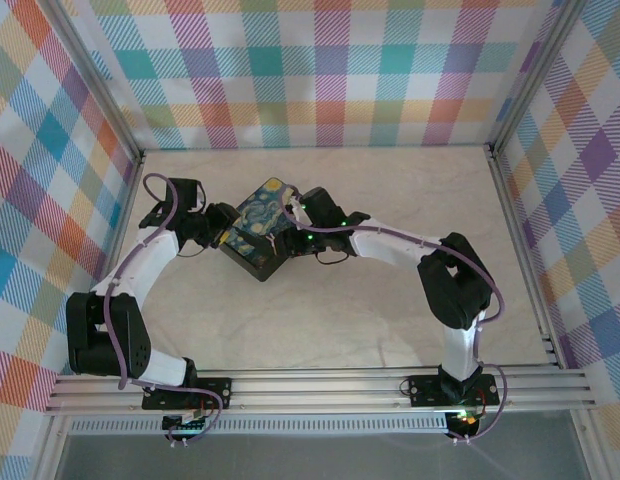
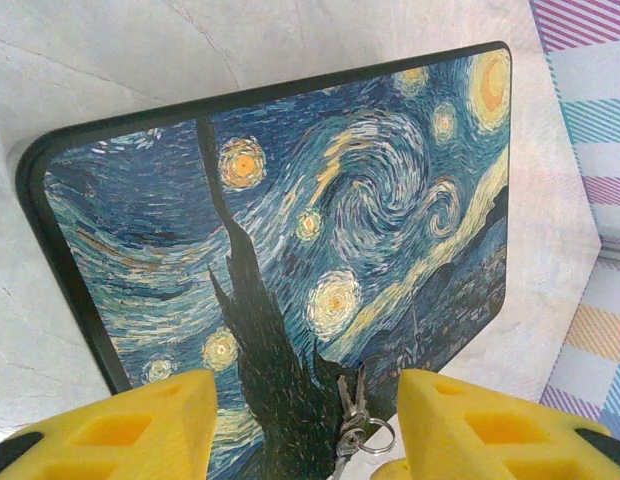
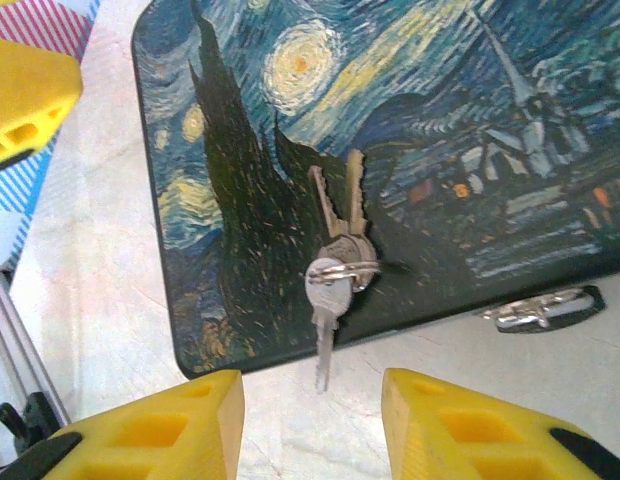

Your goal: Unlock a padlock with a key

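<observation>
Nearest the lens, the right hand (image 3: 312,395), yellow fingers apart at the frame's bottom, faces the slim silvery metal key (image 3: 325,330), which points lengthwise into their gap, overhanging the lower edge of the starry-painted black box (image 3: 240,200).

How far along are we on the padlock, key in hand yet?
Done: nothing yet; the keys lie loose on the box lid, ungripped. In hand: the right gripper and left gripper, both open, face the keys. Remaining: grasp a key, then work it into what may be the padlock, half hidden at the box edge.
</observation>
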`<state>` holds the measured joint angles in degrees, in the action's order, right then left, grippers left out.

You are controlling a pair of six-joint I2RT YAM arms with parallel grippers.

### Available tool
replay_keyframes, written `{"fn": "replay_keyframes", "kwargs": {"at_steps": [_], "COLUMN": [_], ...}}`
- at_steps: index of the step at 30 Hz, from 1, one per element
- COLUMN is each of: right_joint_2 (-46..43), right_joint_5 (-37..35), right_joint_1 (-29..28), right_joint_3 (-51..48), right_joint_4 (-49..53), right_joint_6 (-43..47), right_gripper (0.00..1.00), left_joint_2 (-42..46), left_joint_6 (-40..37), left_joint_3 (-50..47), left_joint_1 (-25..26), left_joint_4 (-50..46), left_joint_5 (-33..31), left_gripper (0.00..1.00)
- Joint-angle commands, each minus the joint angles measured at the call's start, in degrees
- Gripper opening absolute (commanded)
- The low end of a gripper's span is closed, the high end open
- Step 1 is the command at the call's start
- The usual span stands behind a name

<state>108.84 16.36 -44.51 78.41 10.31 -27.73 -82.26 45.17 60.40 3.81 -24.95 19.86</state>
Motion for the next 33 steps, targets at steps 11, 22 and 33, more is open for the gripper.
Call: {"fn": "replay_keyframes", "kwargs": {"at_steps": [11,22,33], "right_joint_2": [2.23,2.61,2.78], "right_joint_5": [1.4,2.2,2.45], "right_joint_1": [-1.02,-1.09,-1.1], "right_joint_3": [-0.55,-2.7,-2.21], "right_joint_4": [-2.93,-7.57,-8.05], "right_joint_6": [-3.84,-7.72,-7.82], "right_gripper": [0.37,0.29,0.18], "left_joint_2": [0.92,0.96,1.31], "left_joint_6": [-1.81,-1.51,-1.75], "left_joint_3": [-0.02,-0.05,-0.46], "left_joint_1": [-0.12,-0.1,-0.12], "left_joint_4": [0.42,0.65,0.43], "left_joint_5": [0.18,0.18,-0.08], "left_gripper": [0.51,0.51,0.51]}}
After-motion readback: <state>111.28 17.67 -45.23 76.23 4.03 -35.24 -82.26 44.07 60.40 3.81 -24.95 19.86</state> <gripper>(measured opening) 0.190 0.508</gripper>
